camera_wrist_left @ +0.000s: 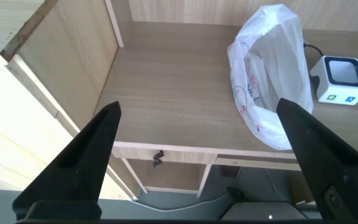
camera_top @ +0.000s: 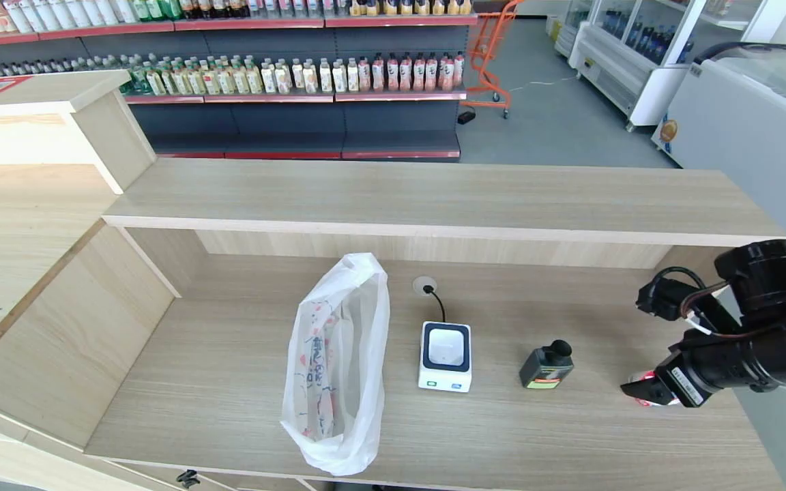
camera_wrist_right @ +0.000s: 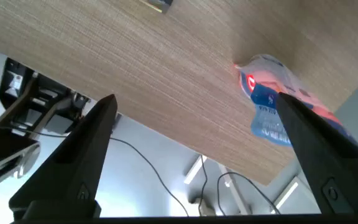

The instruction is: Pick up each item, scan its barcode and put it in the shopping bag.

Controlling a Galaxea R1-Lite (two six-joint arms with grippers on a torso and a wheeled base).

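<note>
translucent white shopping bag [camera_top: 336,361] with red print, white scanner [camera_top: 445,356], dark bottle [camera_top: 546,365], red-and-blue packet [camera_wrist_right: 270,107]

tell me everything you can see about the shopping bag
The shopping bag is thin, crinkled, translucent white plastic with red and blue print showing through. It lies lengthwise on the wooden counter, partly puffed up. Its mouth seems to gape upward. It sits left of the white scanner, with a gap between them. Nothing but the counter touches it. Whether anything is inside cannot be told.
</note>
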